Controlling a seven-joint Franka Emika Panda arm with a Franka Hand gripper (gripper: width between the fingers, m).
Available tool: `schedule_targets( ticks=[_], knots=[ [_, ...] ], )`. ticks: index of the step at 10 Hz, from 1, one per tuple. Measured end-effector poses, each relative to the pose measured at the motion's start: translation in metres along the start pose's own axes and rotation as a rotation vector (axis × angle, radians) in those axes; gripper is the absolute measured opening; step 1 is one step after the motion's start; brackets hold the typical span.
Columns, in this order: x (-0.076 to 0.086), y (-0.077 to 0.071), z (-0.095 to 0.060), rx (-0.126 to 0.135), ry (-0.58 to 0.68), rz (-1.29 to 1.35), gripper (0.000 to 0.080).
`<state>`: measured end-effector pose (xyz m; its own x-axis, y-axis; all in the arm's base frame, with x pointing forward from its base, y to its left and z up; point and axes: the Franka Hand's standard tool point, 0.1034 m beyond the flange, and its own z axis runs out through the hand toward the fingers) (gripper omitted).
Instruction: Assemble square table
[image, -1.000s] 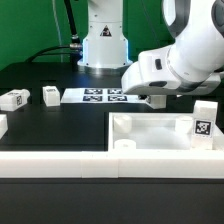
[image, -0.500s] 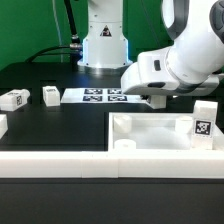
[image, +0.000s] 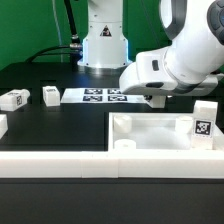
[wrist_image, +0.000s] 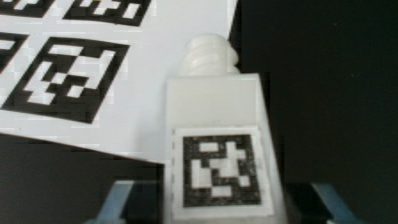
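Observation:
The square table top (image: 116, 124) is a white tray with a raised rim, lying at the front right. One tagged white leg (image: 204, 120) stands upright at its right side. In the wrist view another white leg (wrist_image: 217, 110) with a marker tag lies on the black table, its tip over the edge of the marker board (wrist_image: 80, 60). My gripper (wrist_image: 222, 205) is closed on this leg. Its fingers (wrist_image: 125, 205) stand on either side of this leg, pressing on it. In the exterior view the gripper (image: 153, 98) is low by the marker board (image: 105, 96), mostly hidden by the hand.
Two loose tagged legs (image: 14, 99) (image: 50, 95) lie at the exterior view's left, and a white part (image: 2, 125) shows at the left edge. The long white border wall (image: 60, 162) runs along the front. The robot base (image: 103, 45) stands at the back.
The arm has shifted very slightly toward the exterior view's left. The legs and the table top have not moved.

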<state>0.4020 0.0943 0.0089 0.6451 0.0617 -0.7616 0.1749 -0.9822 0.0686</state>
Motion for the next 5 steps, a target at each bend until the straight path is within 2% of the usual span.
schedule_targets(
  ticks=[2,3,4,5],
  knots=[
    [0.0,0.001,0.0,0.002,0.0,0.002,0.0286],
    [-0.001,0.007,-0.009,0.012,-0.002,-0.016,0.0286],
    [-0.002,0.026,-0.041,0.034,0.03,-0.006,0.0287],
    [-0.004,0.041,-0.061,0.054,0.051,0.004,0.0287]
  ],
)
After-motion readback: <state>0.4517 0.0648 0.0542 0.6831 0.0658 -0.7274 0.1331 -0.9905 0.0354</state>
